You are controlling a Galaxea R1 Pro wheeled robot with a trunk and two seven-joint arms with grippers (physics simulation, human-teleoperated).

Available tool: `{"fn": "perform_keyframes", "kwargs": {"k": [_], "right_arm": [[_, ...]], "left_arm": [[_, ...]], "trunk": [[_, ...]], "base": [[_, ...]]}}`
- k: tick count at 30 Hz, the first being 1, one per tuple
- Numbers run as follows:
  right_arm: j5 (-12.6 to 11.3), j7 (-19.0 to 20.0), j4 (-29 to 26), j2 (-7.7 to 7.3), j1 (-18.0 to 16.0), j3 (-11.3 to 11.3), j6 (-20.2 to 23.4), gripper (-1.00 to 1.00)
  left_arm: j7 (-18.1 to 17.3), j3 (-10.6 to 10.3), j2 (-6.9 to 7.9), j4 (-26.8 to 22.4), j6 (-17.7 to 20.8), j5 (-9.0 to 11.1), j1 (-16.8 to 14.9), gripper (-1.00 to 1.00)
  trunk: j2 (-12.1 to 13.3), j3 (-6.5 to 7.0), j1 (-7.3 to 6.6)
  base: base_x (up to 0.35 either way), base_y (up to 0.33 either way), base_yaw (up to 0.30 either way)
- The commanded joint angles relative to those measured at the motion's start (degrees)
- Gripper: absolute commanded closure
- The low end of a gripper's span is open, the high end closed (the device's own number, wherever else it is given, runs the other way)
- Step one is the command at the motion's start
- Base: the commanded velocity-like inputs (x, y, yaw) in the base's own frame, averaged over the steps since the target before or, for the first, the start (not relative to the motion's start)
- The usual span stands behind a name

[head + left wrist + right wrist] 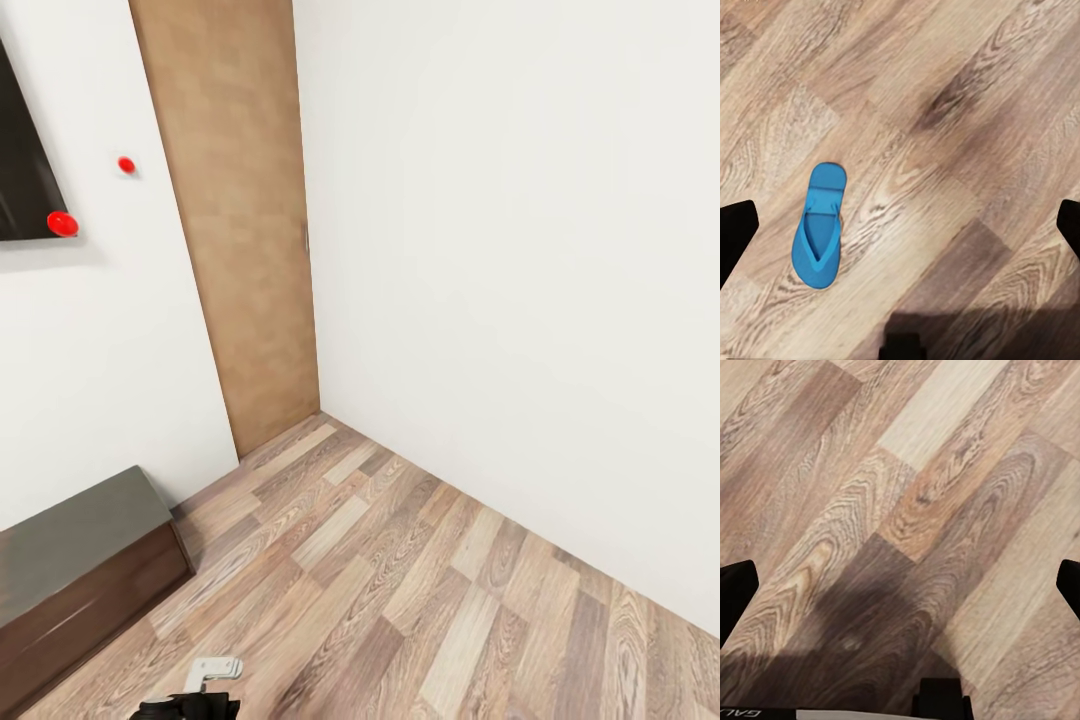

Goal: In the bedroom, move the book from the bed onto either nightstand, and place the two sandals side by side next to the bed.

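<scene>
Left wrist view has one blue sandal [820, 226] flat on the wood-plank floor [967, 112], sole down, strap side up. It sits toward 8 o'clock of frame centre, nearer the finger tip at the 9 o'clock edge [735, 236] than the one at 3 o'clock. Long axis runs roughly 12-to-6, tilted slightly toward 1. Left gripper [900, 232]: tips at opposite frame edges, so spread wide, nothing between them, well above the floor, touching nothing. Right wrist view: bare planks and the arm's shadow. Right gripper [900, 592] likewise spread wide, empty. My read: left arm is the nearer one for this sandal. It needs to shift toward 8 o'clock and come down, with the jaws set across the sandal's narrow width, which they roughly are now. A thin sole on a hard floor looks like an awkward pinch; edge or strap is likely the better grip. Head view: room corner, white walls, tan door [235, 220] at 11 o'clock, long low dark cabinet [80, 570] at 8 o'clock. Second sandal, book, bed, nightstand: location unknown from these views.
</scene>
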Motion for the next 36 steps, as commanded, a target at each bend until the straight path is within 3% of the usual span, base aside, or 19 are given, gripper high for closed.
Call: {"fn": "perform_keyframes", "kwargs": {"k": [1,5,9,18,36], "right_arm": [[0.0,0.5,-0.1,0.04,0.0,-0.3,0.0,-1.00],[0.0,0.4,0.0,0.04,0.0,-0.3,0.0,-1.00],[0.0,0.4,-0.1,0.04,0.0,-0.3,0.0,-1.00],[0.0,0.4,0.0,0.04,0.0,-0.3,0.0,-1.00],[0.0,0.4,0.0,0.04,0.0,-0.3,0.0,-1.00]], "left_arm": [[-0.3,0.2,0.19,-0.1,0.3,-0.1,0.0,-1.00],[-0.3,0.3,2.34,-0.1,0.3,-0.1,0.0,-1.00],[-0.4,0.3,3.11,-0.1,0.3,-0.1,0.0,-1.00],[-0.4,0.2,3.37,0.4,0.0,-0.1,0.0,-1.00],[-0.4,0.0,3.23,0.4,-0.1,-0.1,0.0,-1.00]], "trunk": [[-0.4,-0.23,0.23],[-0.8,-0.41,0.45],[-0.8,-0.41,0.45],[-0.8,-0.41,0.45],[-8.1,-3.64,4.40]], "base": [[0.000,0.000,0.000],[0.000,0.000,0.000],[0.000,0.000,0.000],[0.000,0.000,0.000],[0.000,0.000,0.000]]}}
